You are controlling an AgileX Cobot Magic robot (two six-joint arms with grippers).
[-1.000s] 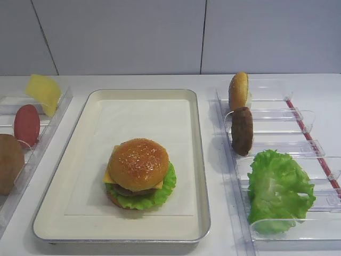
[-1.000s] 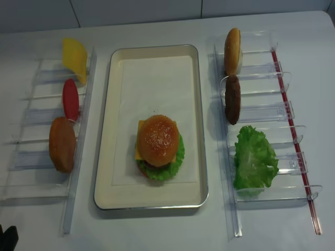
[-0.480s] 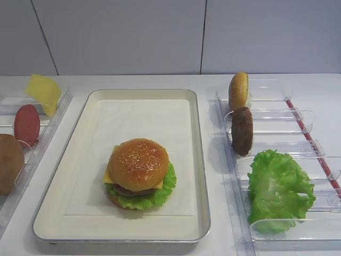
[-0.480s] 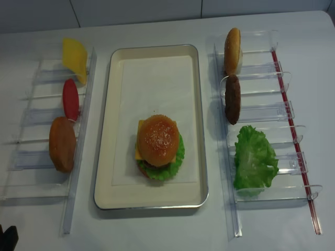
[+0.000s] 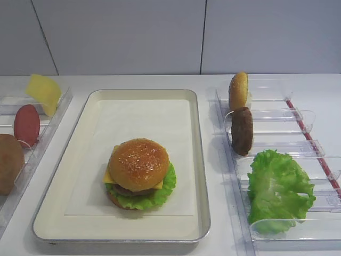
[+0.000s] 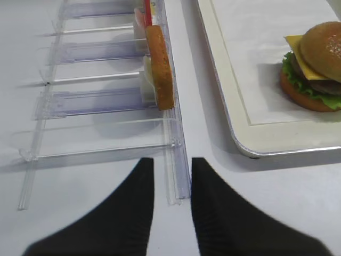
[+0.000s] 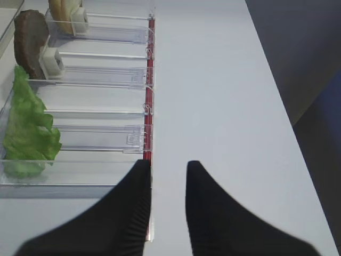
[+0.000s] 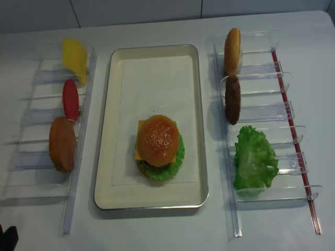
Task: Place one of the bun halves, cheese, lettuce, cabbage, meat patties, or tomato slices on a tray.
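Observation:
The silver-rimmed tray [image 5: 201, 160] holds a stacked burger with a bun half [image 5: 138, 161] on top, over cheese and lettuce. In the right rack stand a bun half [image 5: 238, 90] and a meat patty [image 5: 242, 130], with loose lettuce [image 5: 279, 189] nearer. The left rack carries cheese [image 5: 43, 93], a tomato slice [image 5: 26, 125] and another bun half [image 5: 9, 162]. Cabbage is out of view. My right gripper [image 7: 168, 166] hovers open and empty by the right rack's near end. My left gripper [image 6: 172, 162] hangs open and empty over the left rack's near end.
Both clear plastic racks [image 8: 261, 112] [image 8: 47, 157] flank the tray lengthwise. A red strip [image 7: 149, 106] runs along the right rack's outer edge. The table's right edge [image 7: 290, 122] drops off beside the right gripper.

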